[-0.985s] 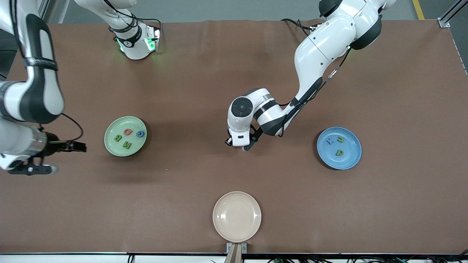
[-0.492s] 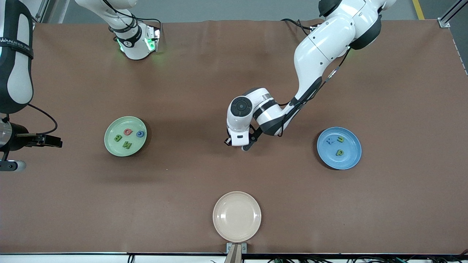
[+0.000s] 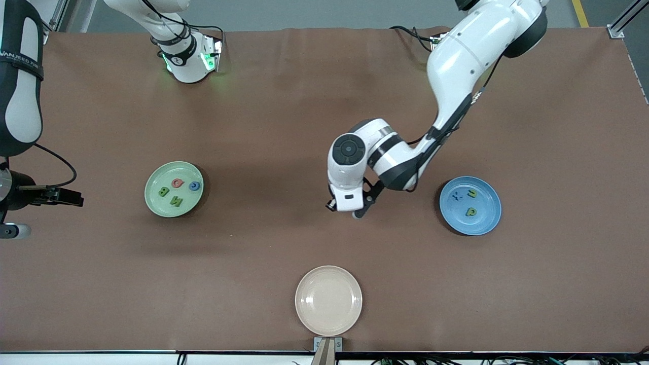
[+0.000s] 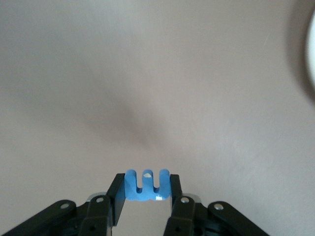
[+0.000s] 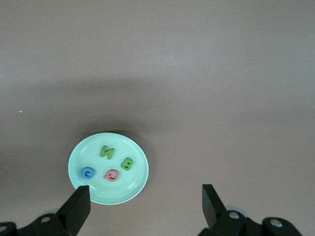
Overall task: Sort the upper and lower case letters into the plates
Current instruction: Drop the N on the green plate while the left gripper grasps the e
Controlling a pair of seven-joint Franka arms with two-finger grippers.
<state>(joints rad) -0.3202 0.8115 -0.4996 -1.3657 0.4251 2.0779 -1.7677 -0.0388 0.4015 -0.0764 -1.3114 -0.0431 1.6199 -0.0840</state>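
The pale green plate [image 3: 157,178] lies toward the right arm's end and holds a red Q [image 3: 177,183], a blue C [image 3: 194,186], a green B [image 3: 163,192] and a green N [image 3: 176,201]. The blue plate [image 3: 484,218] lies toward the left arm's end and holds three small letters. My left gripper [image 3: 350,207] is over the bare table between the two plates. In the left wrist view the left gripper [image 4: 146,179] is shut on a blue three-legged letter [image 4: 147,189]. My right gripper [image 3: 71,196] is open and empty at the right arm's end of the table. In the right wrist view the right gripper [image 5: 145,192] looks down on the green plate [image 5: 135,189].
A cream-beige plate [image 3: 328,300] with nothing on it sits by the table edge nearest the front camera, at the middle. The brown table mat [image 3: 263,126] carries nothing else. The right arm's base [image 3: 190,58] stands at the table's back edge.
My left gripper has moved with the blue letter toward the blue plate. My right arm has drawn back from the green plate toward its end of the table.
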